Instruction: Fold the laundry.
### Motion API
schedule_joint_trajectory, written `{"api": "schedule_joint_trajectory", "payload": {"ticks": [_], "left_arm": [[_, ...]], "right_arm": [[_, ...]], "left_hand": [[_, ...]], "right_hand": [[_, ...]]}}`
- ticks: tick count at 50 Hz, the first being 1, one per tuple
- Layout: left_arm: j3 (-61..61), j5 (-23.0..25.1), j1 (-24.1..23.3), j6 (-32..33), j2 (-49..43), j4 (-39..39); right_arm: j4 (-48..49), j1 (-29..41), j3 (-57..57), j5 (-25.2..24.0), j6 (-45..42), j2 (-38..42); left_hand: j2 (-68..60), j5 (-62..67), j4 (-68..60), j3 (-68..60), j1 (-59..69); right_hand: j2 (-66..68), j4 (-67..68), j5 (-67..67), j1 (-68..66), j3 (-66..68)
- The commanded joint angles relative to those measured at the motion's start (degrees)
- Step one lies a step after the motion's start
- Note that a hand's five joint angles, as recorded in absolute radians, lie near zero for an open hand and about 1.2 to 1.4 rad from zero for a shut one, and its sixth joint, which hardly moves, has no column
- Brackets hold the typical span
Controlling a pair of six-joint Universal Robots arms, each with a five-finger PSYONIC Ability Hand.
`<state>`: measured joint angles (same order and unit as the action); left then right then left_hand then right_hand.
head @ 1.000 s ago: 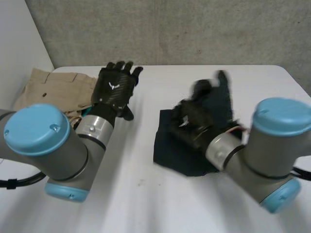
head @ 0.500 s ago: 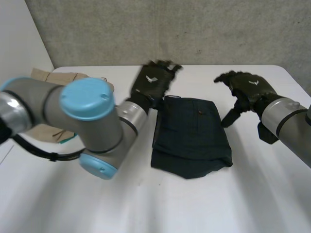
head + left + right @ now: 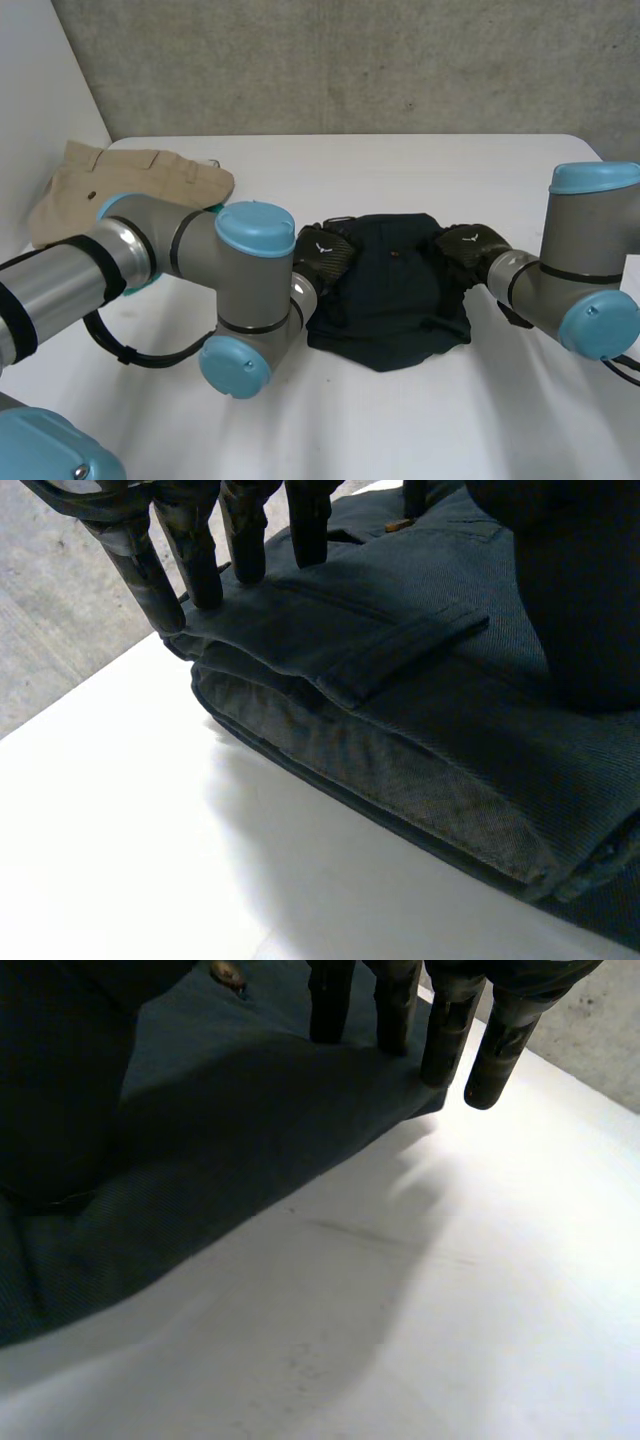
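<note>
I have the white worktop (image 3: 400,420) with folded dark trousers (image 3: 395,300) lying between my two hands. A beige garment (image 3: 130,180) sits well apart from them, out beyond the left arm. My left hand (image 3: 322,258) rests straight, spread fingers (image 3: 200,560) on one side edge of the trousers. My right hand (image 3: 465,248) lays straight fingers (image 3: 445,1030) on the opposite edge, some reaching past its corner.

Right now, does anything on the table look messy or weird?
Nothing is spilled or broken. The dark blue folded garment has a lumpy, uneven near edge, between the left hand and right hand. The beige rumpled garment sits loose at the white table's far left corner.
</note>
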<state>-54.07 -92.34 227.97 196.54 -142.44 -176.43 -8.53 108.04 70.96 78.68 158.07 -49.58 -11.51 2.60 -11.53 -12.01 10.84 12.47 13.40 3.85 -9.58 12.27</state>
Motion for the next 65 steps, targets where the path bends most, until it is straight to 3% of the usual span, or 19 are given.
{"api": "schedule_joint_trajectory", "payload": {"ticks": [1, 8, 12, 20, 24, 38, 46, 50, 54, 60, 65], "left_arm": [[-0.6, 0.7, 0.0, 0.2, 6.4, -0.1], [-3.1, 4.2, 1.3, 0.1, 14.9, 0.0], [-6.5, 10.1, 3.5, -1.0, 21.9, 1.9], [-11.3, 24.2, 7.3, -5.5, 29.6, 9.7], [-12.0, 27.7, 7.9, -5.8, 30.9, 10.8], [-11.9, 28.8, 7.8, -5.8, 31.8, 10.8], [-12.0, 28.8, 7.8, -6.0, 31.9, 10.8], [-12.1, 28.8, 7.9, -6.0, 31.8, 10.8], [-12.2, 28.8, 8.0, -6.1, 31.8, 10.8], [-12.8, 28.8, 8.4, -6.1, 31.8, 10.7], [-13.3, 28.9, 8.8, -6.1, 32.0, 10.6]], "right_arm": [[1.1, 0.0, 1.6, 2.3, 0.0, -6.2], [8.2, -0.8, 11.7, 6.1, 13.2, -15.9], [9.4, -1.6, 18.7, 7.0, 21.8, -21.5], [10.2, -3.4, 28.3, 3.7, 30.7, -22.3], [13.0, -3.4, 30.2, 1.9, 31.6, -21.6], [18.6, -2.0, 26.6, 2.0, 35.5, -13.0], [19.6, 0.1, 23.6, 2.1, 35.2, -8.8], [19.9, 1.1, 22.4, 2.2, 35.2, -7.8], [21.4, 1.9, 20.5, 2.2, 35.1, -6.9], [21.0, 2.0, 17.0, 2.4, 34.9, -3.7], [20.9, 1.9, 14.2, 2.3, 34.6, -1.5]], "left_hand": [[1.3, -2.4, 1.3, 1.8, -0.6], [1.5, -2.6, 1.5, 2.0, -0.8], [1.5, -2.6, 1.5, 2.0, -0.8], [1.5, -2.5, 1.5, 2.0, -0.8], [1.5, -2.5, 1.5, 2.0, -0.8], [1.5, -2.5, 1.5, 2.0, -0.8], [1.5, -2.5, 1.5, 2.0, -0.8], [1.5, -2.5, 1.5, 2.0, -0.8], [1.5, -2.5, 1.5, 2.0, -0.8], [1.5, -2.5, 1.5, 2.0, -0.8], [1.5, -2.5, 1.5, 2.0, -0.8]], "right_hand": [[-2.5, -3.4, -3.9, -0.4, -2.3], [-2.5, -3.4, -3.9, -0.4, -2.3], [-2.5, -3.4, -3.9, -0.4, -2.3], [-2.5, -3.4, -3.9, -0.4, -2.3], [-2.5, -3.4, -3.9, -0.4, -2.3], [-2.2, -3.2, -3.6, -0.7, -2.0], [5.0, 4.1, 3.6, -7.9, 5.2], [15.2, 14.3, 13.9, -18.1, 15.4], [40.1, 39.1, 38.7, -43.0, 40.3], [65.7, 64.8, 64.3, -68.6, 65.9], [67.5, 66.6, 66.1, -70.4, 67.7]]}}
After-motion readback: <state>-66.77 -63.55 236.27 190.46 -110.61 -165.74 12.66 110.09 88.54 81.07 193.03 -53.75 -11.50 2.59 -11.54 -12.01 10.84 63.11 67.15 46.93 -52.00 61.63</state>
